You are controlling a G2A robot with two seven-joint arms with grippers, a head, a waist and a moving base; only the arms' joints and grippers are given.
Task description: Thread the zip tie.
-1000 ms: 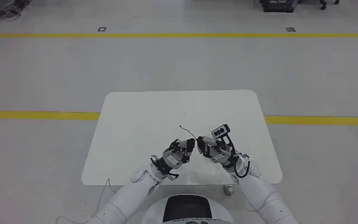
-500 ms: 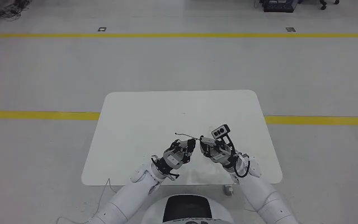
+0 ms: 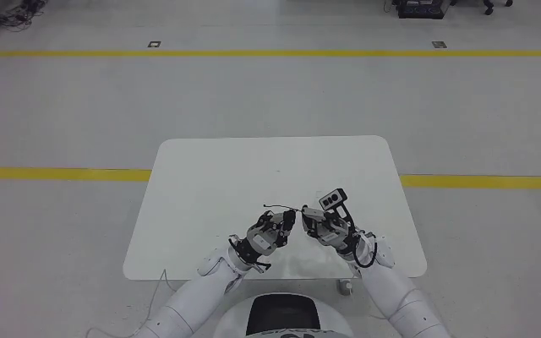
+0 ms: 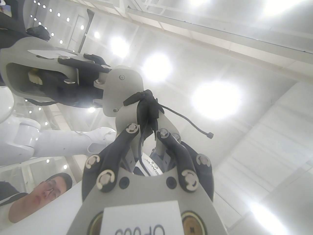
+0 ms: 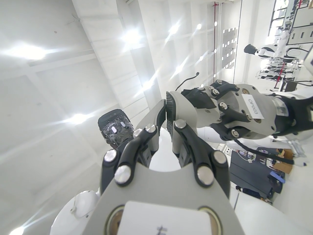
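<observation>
A thin black zip tie (image 3: 279, 206) hangs above the front middle of the white table (image 3: 211, 177). My left gripper (image 3: 289, 217) is shut on the zip tie (image 4: 185, 121), whose free length curves out to a small square head. In the left wrist view the left gripper (image 4: 146, 113) pinches the tie in a dark bunch at its tips. My right gripper (image 3: 304, 219) sits right beside it, tip to tip. In the right wrist view the right gripper (image 5: 165, 106) has its pads pressed together with nothing visible between them, and the zip tie (image 5: 188, 79) sticks out beyond them.
Both grippers hover close together over the table's near edge. The tabletop stretches away on the far side and to the left. Grey floor with yellow lines (image 3: 254, 53) surrounds the table.
The tie's free end has swung from pointing away from me to lying leftward, nearly level. The right gripper closed from slightly open to shut.
</observation>
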